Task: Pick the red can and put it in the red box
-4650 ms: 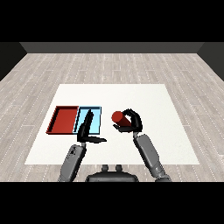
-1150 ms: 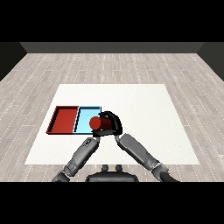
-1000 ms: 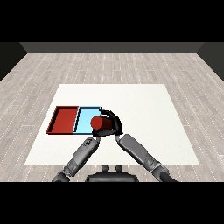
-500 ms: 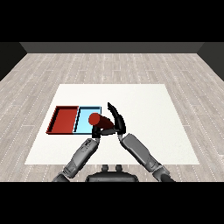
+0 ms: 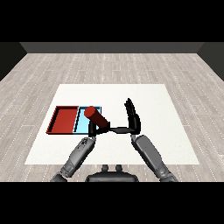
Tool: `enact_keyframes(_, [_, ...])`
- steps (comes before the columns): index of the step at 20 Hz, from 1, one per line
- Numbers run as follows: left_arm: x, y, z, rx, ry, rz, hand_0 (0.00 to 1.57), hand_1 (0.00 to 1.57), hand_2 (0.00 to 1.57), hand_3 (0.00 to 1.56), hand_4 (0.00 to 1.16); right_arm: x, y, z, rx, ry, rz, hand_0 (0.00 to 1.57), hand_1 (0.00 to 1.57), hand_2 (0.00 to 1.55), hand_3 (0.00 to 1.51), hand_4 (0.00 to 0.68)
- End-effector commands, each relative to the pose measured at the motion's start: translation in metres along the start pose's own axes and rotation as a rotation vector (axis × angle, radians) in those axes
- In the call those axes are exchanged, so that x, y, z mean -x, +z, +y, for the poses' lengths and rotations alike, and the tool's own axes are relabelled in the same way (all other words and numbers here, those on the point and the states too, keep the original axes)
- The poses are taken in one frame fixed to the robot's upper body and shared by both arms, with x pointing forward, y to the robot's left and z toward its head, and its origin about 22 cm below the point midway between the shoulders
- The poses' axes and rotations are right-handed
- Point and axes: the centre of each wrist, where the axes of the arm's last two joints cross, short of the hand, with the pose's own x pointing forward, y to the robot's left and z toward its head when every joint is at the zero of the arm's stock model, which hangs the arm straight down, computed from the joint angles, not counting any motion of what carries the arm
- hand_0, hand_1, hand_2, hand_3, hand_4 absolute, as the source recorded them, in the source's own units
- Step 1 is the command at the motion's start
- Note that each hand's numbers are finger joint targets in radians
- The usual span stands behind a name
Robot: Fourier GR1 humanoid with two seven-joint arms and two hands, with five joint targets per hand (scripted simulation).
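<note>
The red can (image 5: 96,117) is tilted, its top end pointing up and left over the right part of the light blue tray (image 5: 82,124). My left hand (image 5: 92,130) is curled round the can's lower end from below. My right hand (image 5: 133,119) stands to the right of the can with its fingers straight and upright, its thumb reaching left towards the can, and holds nothing. The red tray (image 5: 64,119) lies left of the blue one and holds nothing.
The two trays sit side by side on the left half of the white table (image 5: 153,100). Grey wood floor surrounds the table.
My right hand has let go of the red can, opened and drawn back to the right. The can now rests tilted in my left hand over the light blue tray.
</note>
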Motion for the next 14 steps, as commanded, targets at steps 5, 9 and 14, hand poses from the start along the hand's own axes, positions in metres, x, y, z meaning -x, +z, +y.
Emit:
enact_keyframes(5, [-0.009, -0.023, 0.060, -0.090, -0.207, -0.067, 1.57, 1.57, 1.57, 1.47, 1.12, -0.021, 0.027, -0.065, 0.095, 0.056, -0.013, 0.00, 0.00, 0.00, 0.00, 0.000])
enact_keyframes(9, [-0.011, -0.030, 0.128, -0.135, -0.293, -0.055, 1.57, 1.57, 1.57, 1.47, 1.11, -0.010, 0.056, -0.109, 0.180, 0.128, 0.041, 0.00, 0.00, 0.00, 0.00, 0.000])
enact_keyframes(14, [-0.007, -0.060, 0.166, -0.236, -0.379, 0.014, 1.57, 1.57, 1.55, 1.46, 1.09, -0.004, 0.056, -0.130, 0.212, 0.168, 0.075, 0.00, 0.00, 0.00, 0.00, 0.000])
